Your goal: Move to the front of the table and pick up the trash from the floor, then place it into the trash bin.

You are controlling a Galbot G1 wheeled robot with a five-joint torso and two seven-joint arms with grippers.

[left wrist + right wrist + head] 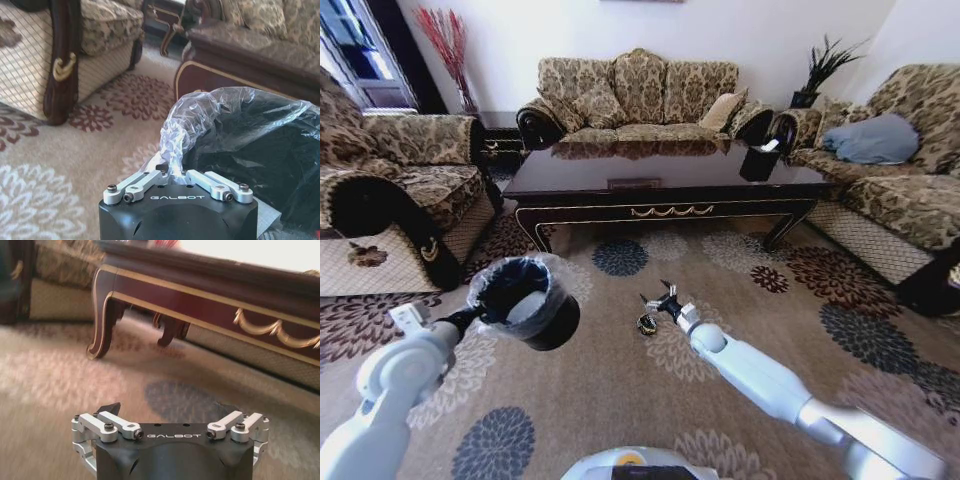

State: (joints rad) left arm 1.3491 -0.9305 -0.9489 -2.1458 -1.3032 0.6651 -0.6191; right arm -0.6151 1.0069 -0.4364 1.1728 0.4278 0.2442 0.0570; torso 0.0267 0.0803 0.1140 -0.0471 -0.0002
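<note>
From the head camera, the robot faces a long dark table with gold trim, sofas on three sides and a flowered carpet underfoot. The left gripper, on the left, holds a small black bin lifted off the floor and tipped so its bag-lined mouth faces up and inward, seemingly to keep it near the pickup spot. The right arm reaches across the middle of the carpet. The right gripper hangs well above the floor with its fingers spread, near a small dark round object lying on the carpet in front of the table. That placement suggests it is lined up for a grab, though nothing is between the fingers.

From the left wrist camera, the left gripper is pressed together on a bunched fold of the clear bag liner at the rim of the bin, whose black body fills the space just beyond. Pinching liner and rim together is likely what keeps the bin steady in the air. An armchair stands behind.

From the right wrist camera, the right gripper is spread wide and empty, held well above the carpet and pointing toward the curved table leg.
</note>
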